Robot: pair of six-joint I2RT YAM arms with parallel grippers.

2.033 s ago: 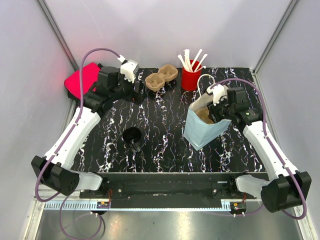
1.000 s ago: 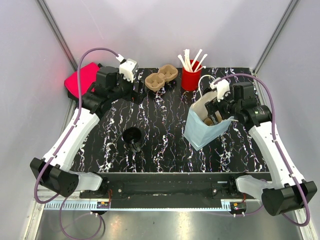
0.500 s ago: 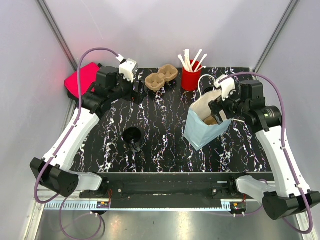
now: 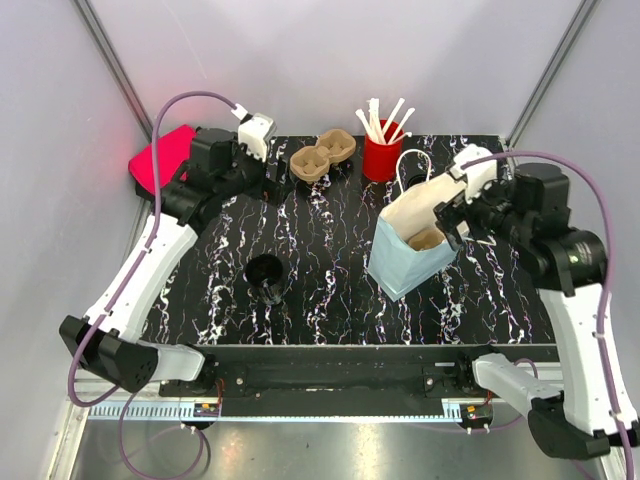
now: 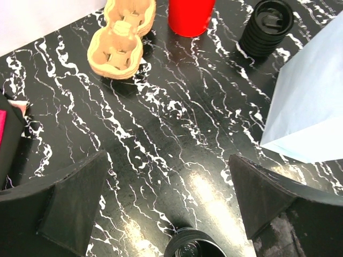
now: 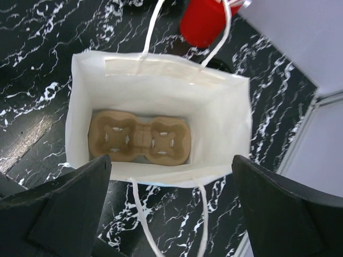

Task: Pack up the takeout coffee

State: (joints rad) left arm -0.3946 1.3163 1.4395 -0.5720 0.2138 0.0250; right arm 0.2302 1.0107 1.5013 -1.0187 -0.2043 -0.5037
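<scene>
Since two seconds ago the right arm has lifted up and back to the right, out of the paper bag [image 4: 408, 250], while the left arm has hardly stirred. From above, the right gripper [image 4: 448, 218] hangs just beside the bag's mouth with its jaws spread wide and nothing in them. The left gripper [image 4: 268, 180] waits at the back left of the table [image 4: 330, 230], just as wide and just as empty. The coffee cup [image 4: 265, 277], lid off, stands alone near the front left, well apart from the bag. I'd say the tray step is finished and fetching the coffee is next. That falls more naturally to the left arm, which would have to swing forward, come down over the rim and close on the cup's sides. The left wrist view shows only the cup's top [image 5: 193, 248] at the bottom edge. Further off are the spare trays [image 5: 121, 42], the red cup [image 5: 190, 13] and a black stack [image 5: 267, 28], cups or lids, I cannot tell. The right wrist view looks straight into the bag, where a cardboard tray [image 6: 139, 140] lies flat on the bottom with both wells free. The handles [image 6: 143, 214] stand away from the mouth on either side, but they and the right arm look likeliest to snag a cup going in.
</scene>
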